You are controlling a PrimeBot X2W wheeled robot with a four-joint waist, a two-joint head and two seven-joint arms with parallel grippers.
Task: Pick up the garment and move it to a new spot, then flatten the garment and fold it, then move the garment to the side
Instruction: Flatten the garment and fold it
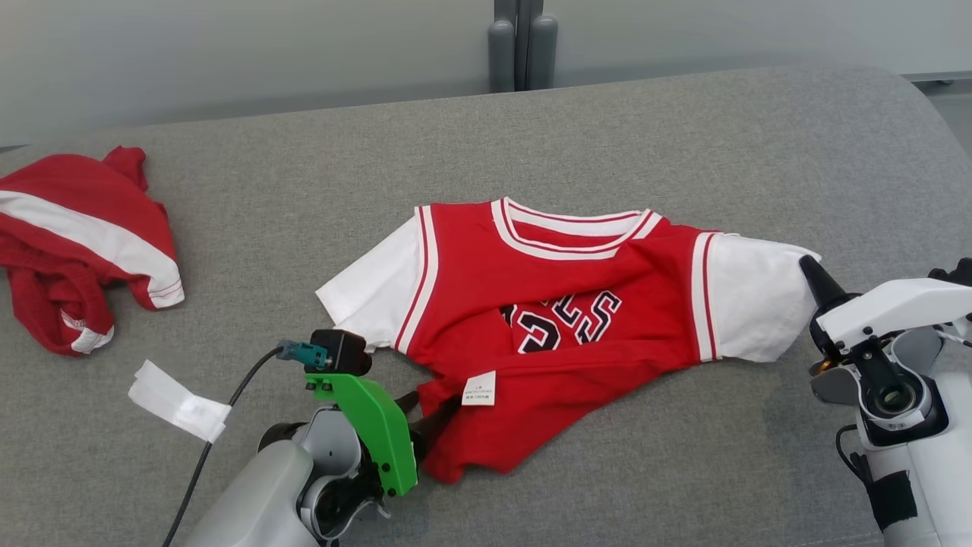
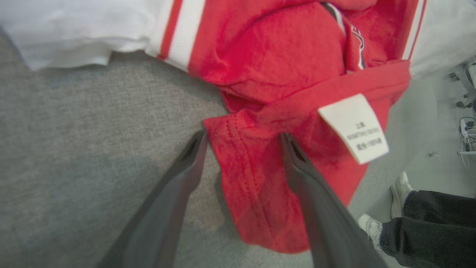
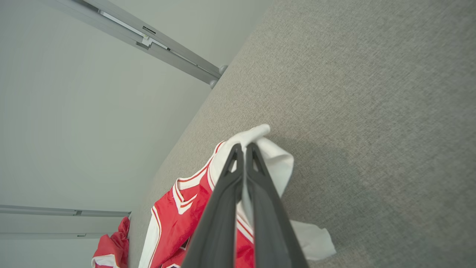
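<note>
Rumpled red jersey [image 1: 562,273], hem [image 2: 241,167] flipped up showing a white label [image 2: 353,128]; left hand [image 2: 242,136] gapes astride the hem, right hand [image 3: 243,147] pinches its white sleeve [image 3: 275,163].

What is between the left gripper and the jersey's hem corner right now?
Nothing visible. The open left gripper straddles the hem corner of the red jersey, one finger over the grey fabric surface, the other over the cloth. The white care label lies beyond the fingers, not between them.
</note>
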